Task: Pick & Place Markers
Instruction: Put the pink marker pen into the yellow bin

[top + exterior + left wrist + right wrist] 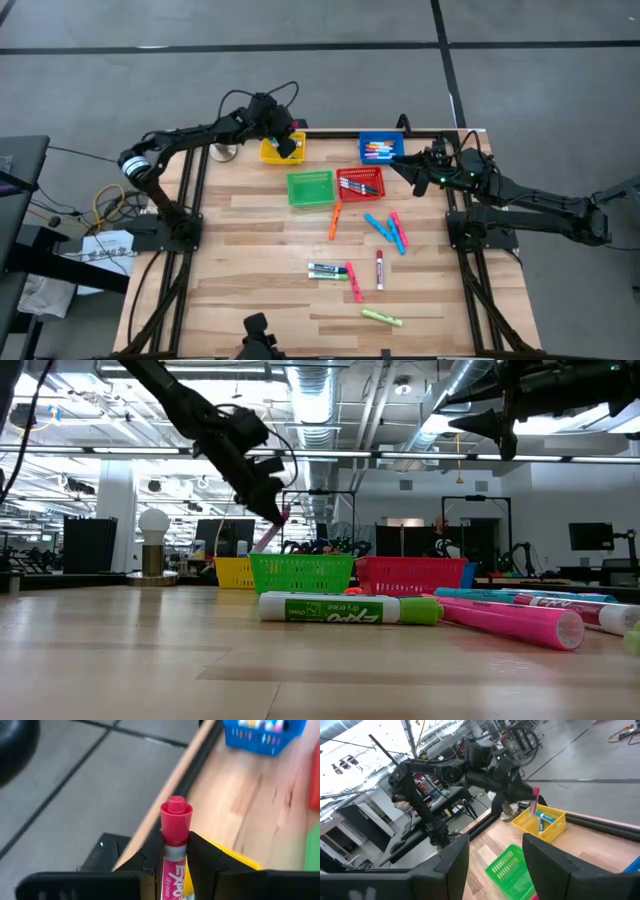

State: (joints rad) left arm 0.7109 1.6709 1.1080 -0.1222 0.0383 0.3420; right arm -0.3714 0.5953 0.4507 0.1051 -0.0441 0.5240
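A: While the high view shows the left gripper (287,140) over the yellow basket (272,152) at the table's (250,290) far edge, could it miss?

B: Possibly; a tilted drop could clip the mesh rim.

A: Left wrist view?

B: Fingers clamp a smooth pink marker (174,850), cap round.

A: Right wrist view?

B: Right gripper (492,857) fingers apart, empty, hovering near the blue basket (381,149).
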